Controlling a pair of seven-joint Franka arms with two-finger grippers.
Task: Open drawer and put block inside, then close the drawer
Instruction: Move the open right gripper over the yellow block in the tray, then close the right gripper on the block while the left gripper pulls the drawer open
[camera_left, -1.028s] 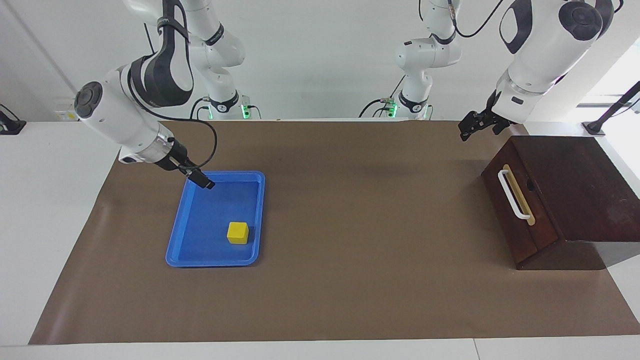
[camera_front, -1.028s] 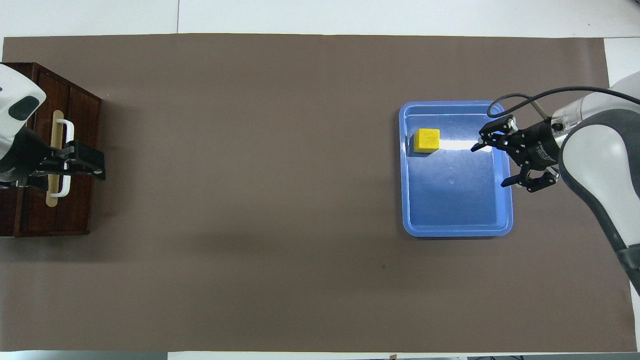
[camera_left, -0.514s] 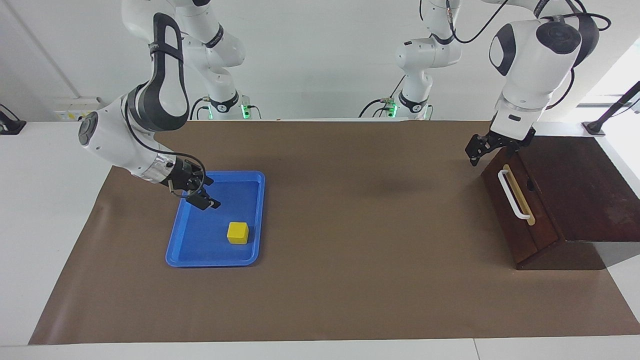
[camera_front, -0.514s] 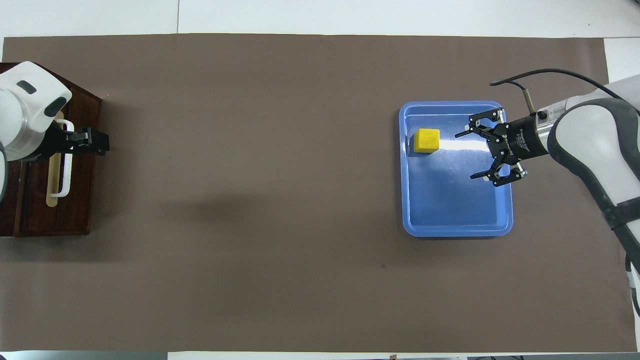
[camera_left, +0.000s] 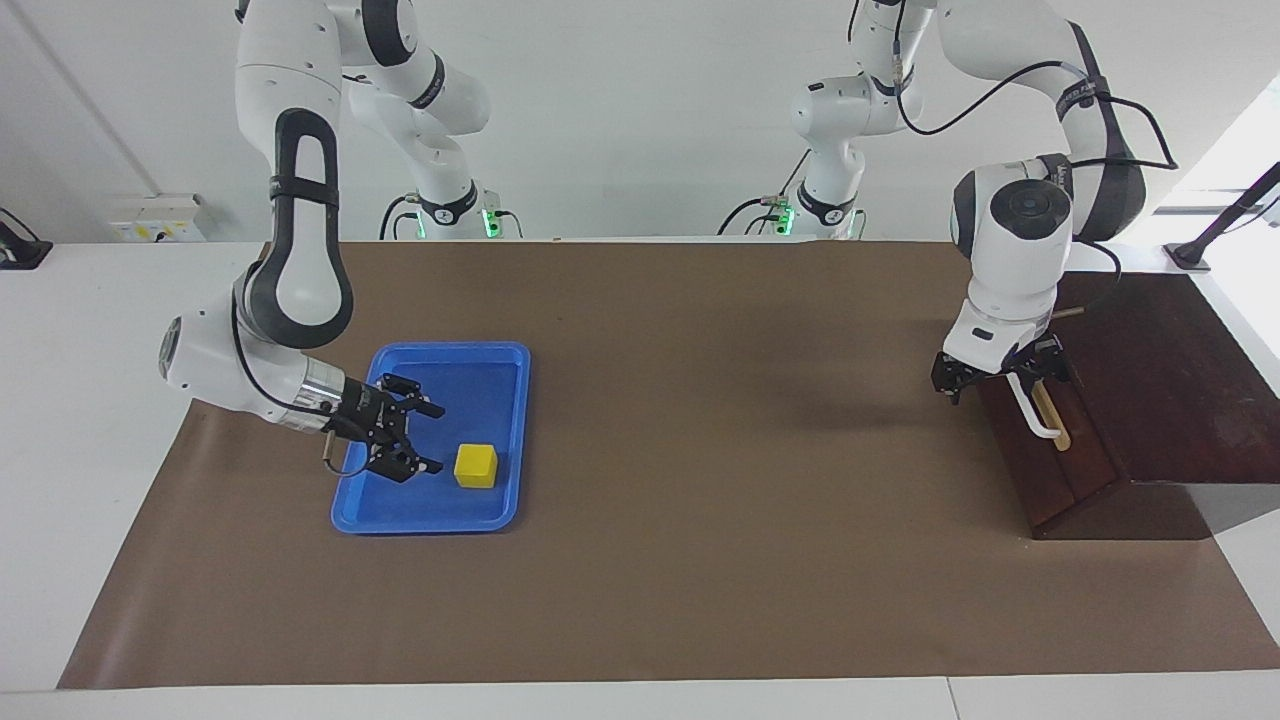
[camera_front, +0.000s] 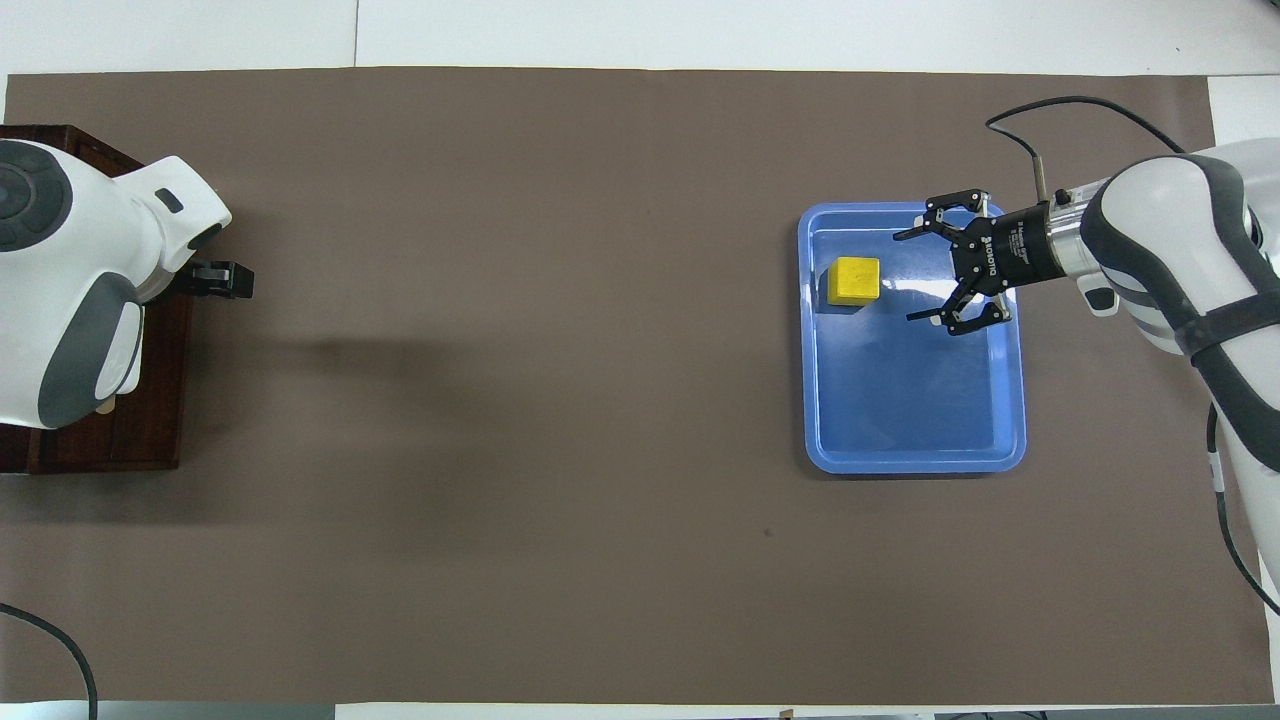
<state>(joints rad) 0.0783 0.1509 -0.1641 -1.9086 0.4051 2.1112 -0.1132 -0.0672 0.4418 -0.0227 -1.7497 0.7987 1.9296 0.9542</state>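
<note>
The block (camera_left: 476, 466) — a small yellow cube — sits in the blue tray (camera_left: 500, 360), in the part of the tray farther from the robots and close to the wall that faces the left arm's end of the tabletop (camera_left: 700, 560). The right gripper (camera_left: 431, 438) is low over the tray just beside the block, on the side toward the right arm's end; its 2 fingers are spread wide with nothing between them, their tips pointing at the block but apart from it. In the overhead view the same gripper (camera_front: 912, 276) lies level with the block (camera_front: 853, 280), the gap between its fingers wider than the cube. The tray lies flat on the brown mat toward the right arm's end of the tabletop. At the left arm's end stands the dark wooden cabinet, and its drawer (camera_left: 1040, 460) is closed, the front flush with the frame. The left gripper (camera_left: 985, 375) is down at the drawer's front, at the end of the white bar handle (camera_left: 1035, 410) nearer to the robots — its fingers are apart, but whether they touch the handle, I cannot tell. In the overhead view the left arm's body covers most of the cabinet.
</note>
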